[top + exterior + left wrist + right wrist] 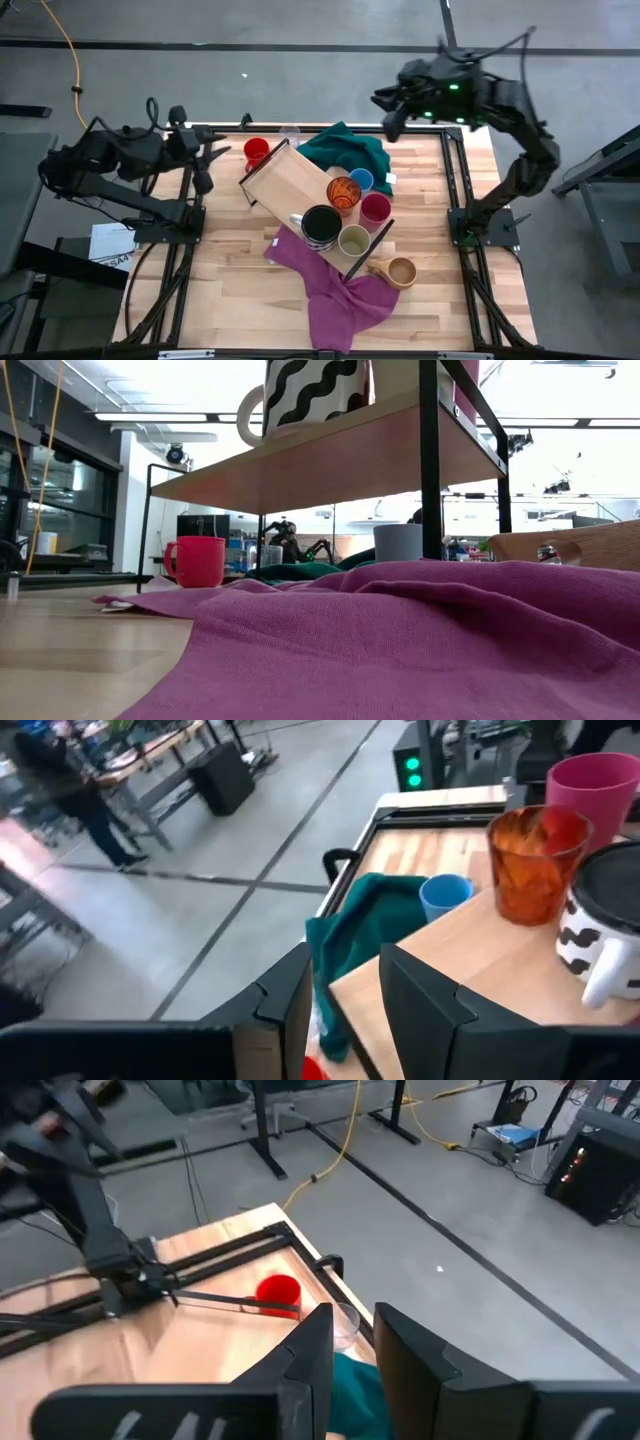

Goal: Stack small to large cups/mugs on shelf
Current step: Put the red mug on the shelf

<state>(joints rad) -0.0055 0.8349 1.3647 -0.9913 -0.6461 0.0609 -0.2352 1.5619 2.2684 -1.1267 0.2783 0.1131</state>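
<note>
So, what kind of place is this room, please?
Probably a robotics lab or workshop, not a home. The wooden table stands on a bare grey floor marked with lines, other workbenches stand nearby, and ceiling strip lights run overhead.

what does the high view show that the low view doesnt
Only the high view: both arms, the left pincer and right pincer hanging empty at the table's back corners, the orange cup.
Only the low view: the shelf's underside and the room behind.
Both: the red mug, the black wavy mug, the purple cloth.
</note>
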